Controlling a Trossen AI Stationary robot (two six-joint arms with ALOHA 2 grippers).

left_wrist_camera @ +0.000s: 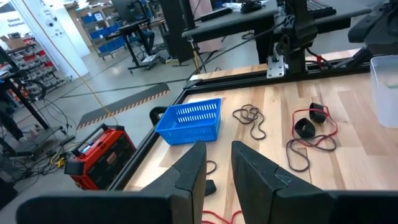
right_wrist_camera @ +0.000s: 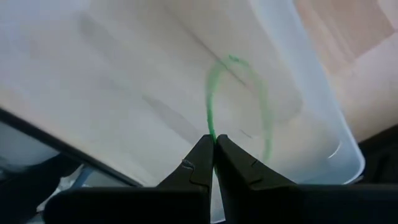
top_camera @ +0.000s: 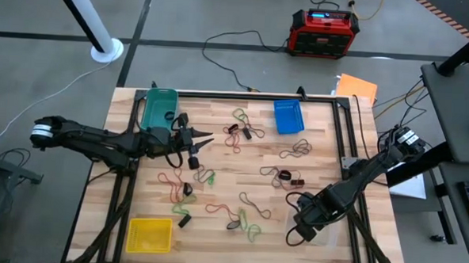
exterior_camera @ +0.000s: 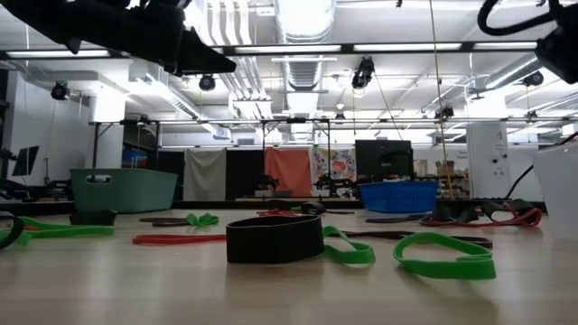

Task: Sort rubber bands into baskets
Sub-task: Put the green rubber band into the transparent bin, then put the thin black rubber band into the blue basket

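Many rubber bands (top_camera: 243,207) in red-orange, green and black lie scattered on the wooden table. The teal basket (top_camera: 158,107) and the blue basket (top_camera: 288,116) stand at the far side. The yellow basket (top_camera: 149,234) stands at the near left and the clear basket (right_wrist_camera: 311,93) at the near right. My right gripper (right_wrist_camera: 214,142) is over the clear basket, shut on a green rubber band (right_wrist_camera: 264,106). My left gripper (left_wrist_camera: 217,163) hovers above the table just right of the teal basket, a little open and empty. My right gripper pinches the green rubber band at one spot of its loop (right_wrist_camera: 211,129) between its two fingertips. The rest of the loop hangs out beyond the fingers over the floor of the clear basket. Whether the band's far end touches the basket, I cannot tell.
A black frame rail (top_camera: 252,95) runs along the table's far edge and its sides. A red-and-black box (top_camera: 324,32) stands on the floor beyond the table. An orange sheet (top_camera: 357,87) lies at the far right corner. Thick black bands (exterior_camera: 274,239) lie near the front.
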